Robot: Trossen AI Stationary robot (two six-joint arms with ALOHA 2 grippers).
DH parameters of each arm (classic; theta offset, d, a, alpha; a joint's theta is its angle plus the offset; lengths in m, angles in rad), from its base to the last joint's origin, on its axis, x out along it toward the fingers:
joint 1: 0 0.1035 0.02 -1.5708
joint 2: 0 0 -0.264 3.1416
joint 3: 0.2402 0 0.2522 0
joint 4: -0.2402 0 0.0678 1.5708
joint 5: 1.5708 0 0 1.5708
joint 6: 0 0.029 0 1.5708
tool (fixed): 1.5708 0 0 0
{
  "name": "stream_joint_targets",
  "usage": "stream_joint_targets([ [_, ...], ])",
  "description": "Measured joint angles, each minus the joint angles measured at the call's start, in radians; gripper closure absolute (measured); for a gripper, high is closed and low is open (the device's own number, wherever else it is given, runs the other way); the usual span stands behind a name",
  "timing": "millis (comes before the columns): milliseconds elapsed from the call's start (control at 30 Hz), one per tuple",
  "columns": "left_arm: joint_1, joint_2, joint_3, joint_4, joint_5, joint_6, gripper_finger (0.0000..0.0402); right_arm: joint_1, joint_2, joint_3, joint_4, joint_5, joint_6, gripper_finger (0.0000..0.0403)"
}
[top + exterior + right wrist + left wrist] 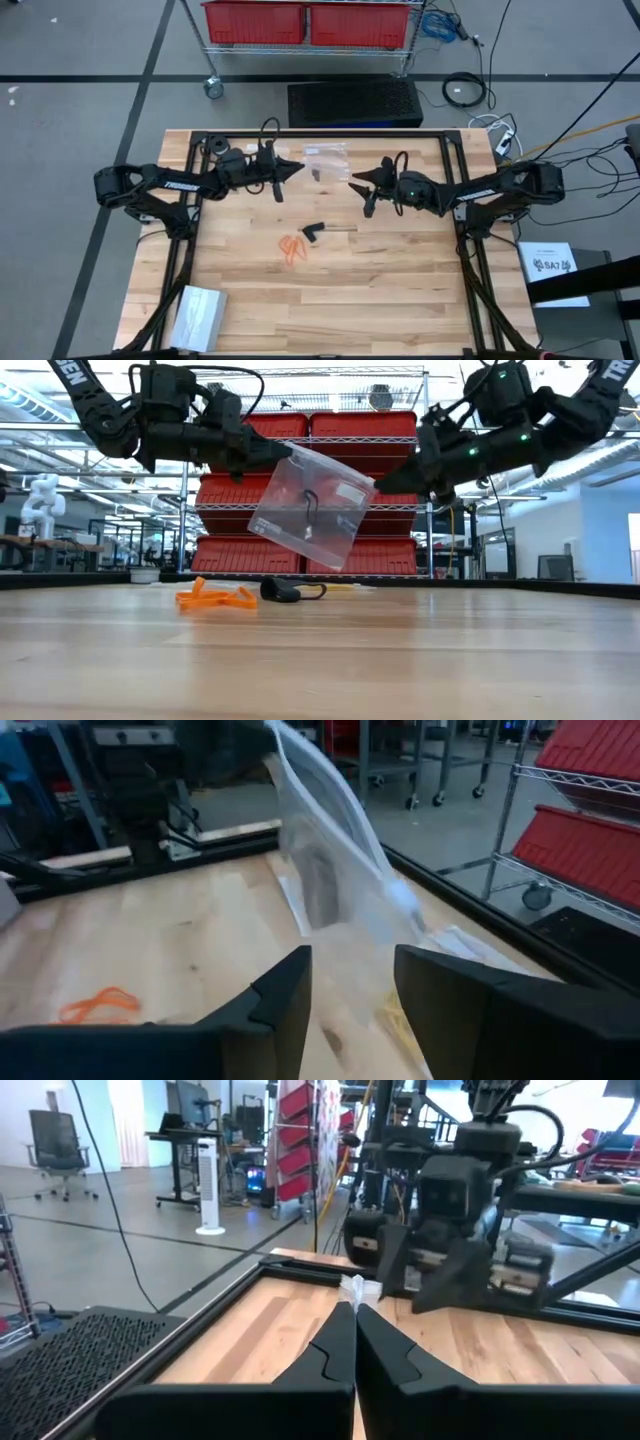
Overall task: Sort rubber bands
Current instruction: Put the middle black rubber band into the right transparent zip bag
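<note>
Clear plastic bag: hangs in the air above the far middle of the desk, tilted, pinched at one top corner; something small and dark shows inside, seemingly a black band, though too small to be sure
Left end effector: raised over the far middle of the desk; fingers together, clamped on the bag's corner, as the left wrist view shows
Orange rubber bands: a loose cluster flat on the wood near the desk's middle, well apart from both arms
Black rubber bands: a small dark clump just beside the orange ones, toward the right; lying untouched
Pale bands: a yellowish trace shows on the wood under the bag in the right wrist view; too faint to call
Right end effector: raised opposite the left one, near the bag's other top corner; fingers apart, the bag's free edge between them
Step in hand: holding the bag up for filling, I judge; the right arm looks placed to take the free edge
Next move: calls for closing on thin, floppy film without tearing it from the left grip; the mouth must then be spread
Desk: pale wood planks in a dark frame; a pale box at the near left corner
Room: red bins on a wire rack behind; grey floor, cables
</note>
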Motion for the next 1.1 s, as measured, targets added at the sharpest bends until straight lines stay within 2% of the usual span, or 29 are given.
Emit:
stream_joint_targets([
  [267, -0.001, 0.0, 0.0, 0.006, 0.014, -0.004, 0.0402, -0.03, 0.09, 0.063, 0.006, -0.033, -0.048, 0.0287],
  [500, -0.001, 0.0, 0.0, 0.003, 0.014, -0.004, 0.0402, -0.034, 0.091, 0.071, 0.031, -0.024, -0.093, 0.0392],
  [800, -0.01, 0.0, 0.0, 0.019, 0.014, -0.006, 0.0401, -0.034, 0.091, 0.083, 0.091, -0.051, -0.102, 0.0402],
  [1100, -0.032, 0.0, 0.007, 0.022, 0.014, 0.003, 0.0402, -0.034, 0.091, 0.228, -0.181, -0.082, -0.119, 0.0402],
])
